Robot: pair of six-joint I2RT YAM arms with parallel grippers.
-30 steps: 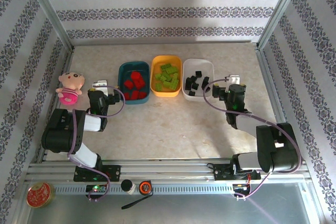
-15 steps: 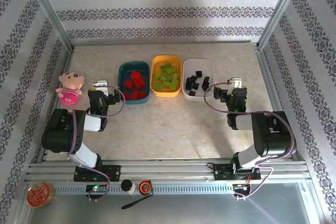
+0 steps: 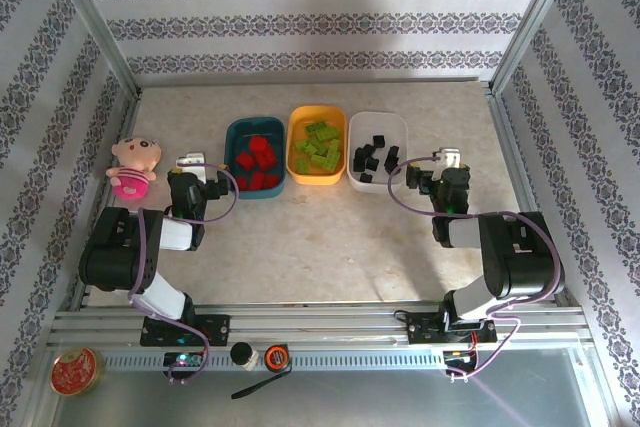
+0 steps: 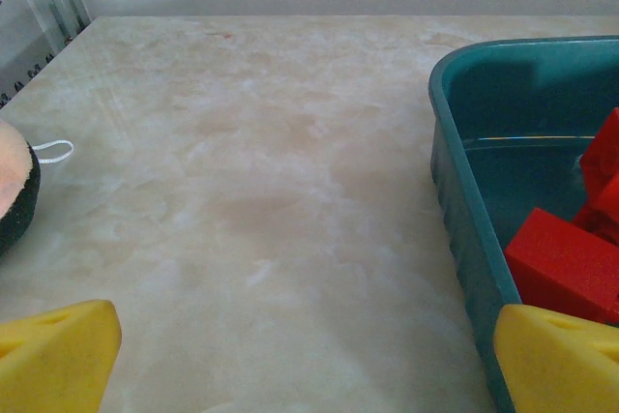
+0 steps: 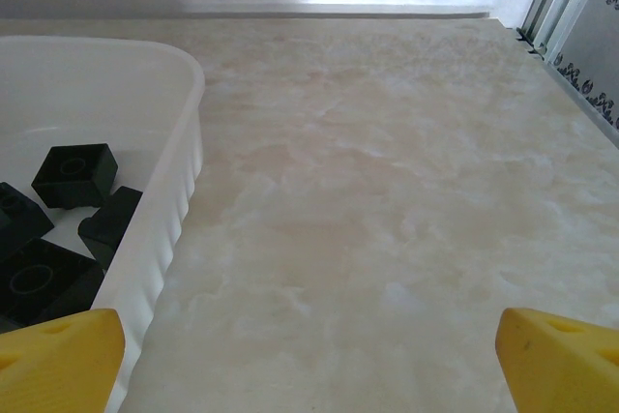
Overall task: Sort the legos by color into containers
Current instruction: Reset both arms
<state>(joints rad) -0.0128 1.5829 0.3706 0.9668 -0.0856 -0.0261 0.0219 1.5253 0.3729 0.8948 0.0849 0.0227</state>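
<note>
Right arm has folded up at the elbow over the past second, and its wrist sits slightly farther right than before. Little change over the last half second. Left arm, trays and bricks unchanged.

Right tool (image 5: 309,355): jaws wide, nothing between them, yellow fingertips (image 5: 60,355) at the two lower corners of the wrist view. It rests low over the counter (image 3: 330,237), just beside the right wall of the white tray (image 3: 378,116). The left fingertip overlaps that tray's near corner in the wrist view.

Left tool (image 4: 309,355): jaws wide, empty, low over the counter. It sits just beside the left wall of the dark teal tray (image 3: 255,121). The pink doll toy (image 3: 133,167) lies on its other side, near the left wall.

The trays stand in a row at mid-counter, side by side: teal on the left, orange-yellow tray (image 3: 316,108) in the middle, white on the right.

- Red legos (image 3: 255,162): in the teal tray.
- Lime-green legos (image 3: 318,147): in the orange-yellow tray.
- Black legos (image 3: 370,159): in the white tray, gathered toward its left and near part.

No brick is seen loose on the counter. A round red-gold tin (image 3: 75,371) sits off the counter, at the lower left by the frame rail.
</note>
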